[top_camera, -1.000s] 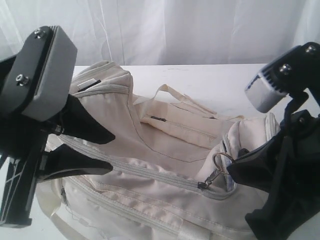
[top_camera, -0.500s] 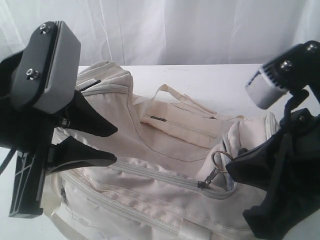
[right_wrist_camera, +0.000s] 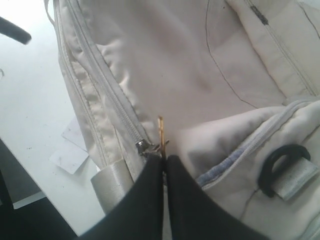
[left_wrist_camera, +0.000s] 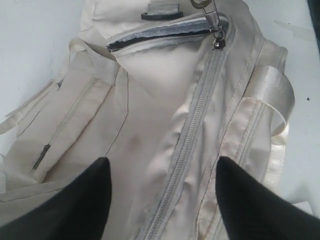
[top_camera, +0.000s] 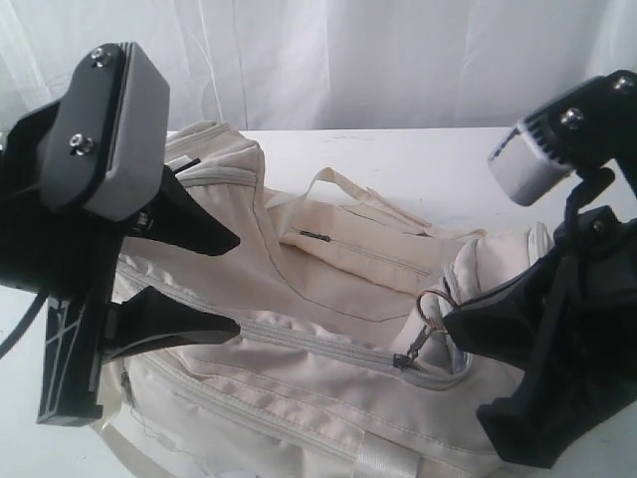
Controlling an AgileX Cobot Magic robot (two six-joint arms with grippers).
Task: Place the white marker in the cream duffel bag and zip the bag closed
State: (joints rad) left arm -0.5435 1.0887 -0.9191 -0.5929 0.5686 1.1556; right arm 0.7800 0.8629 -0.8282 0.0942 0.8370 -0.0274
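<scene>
The cream duffel bag (top_camera: pixel 328 269) lies across the table and fills both wrist views (left_wrist_camera: pixel 150 100) (right_wrist_camera: pixel 175 65). Its grey main zipper (left_wrist_camera: pixel 192 135) is meshed up to the slider (top_camera: pixel 403 360) (left_wrist_camera: pixel 218 42). Past the slider a short slit shows the dark lining (left_wrist_camera: pixel 150 42). My right gripper (top_camera: pixel 448 324) (right_wrist_camera: pixel 164 157) is shut on the metal pull ring (top_camera: pixel 430 304) (right_wrist_camera: pixel 161 132) at the bag's right end. Over the bag's left end my left gripper (top_camera: pixel 237 282) (left_wrist_camera: pixel 162 160) is open, astride the zipper and holding nothing. The white marker is out of view.
A shiny webbing handle (left_wrist_camera: pixel 272 90) (right_wrist_camera: pixel 112 182) loops off the bag's near side. A black clip (right_wrist_camera: pixel 282 160) sits on the end pocket. A small zip pocket (top_camera: pixel 317 237) lies on the far flap. A paper tag (right_wrist_camera: pixel 72 150) lies on the white table (top_camera: pixel 448 169).
My left gripper's jaws have spread wider, and it has shifted slightly up and to the right over the bag. The right gripper stays shut on the pull ring, hardly moved.
</scene>
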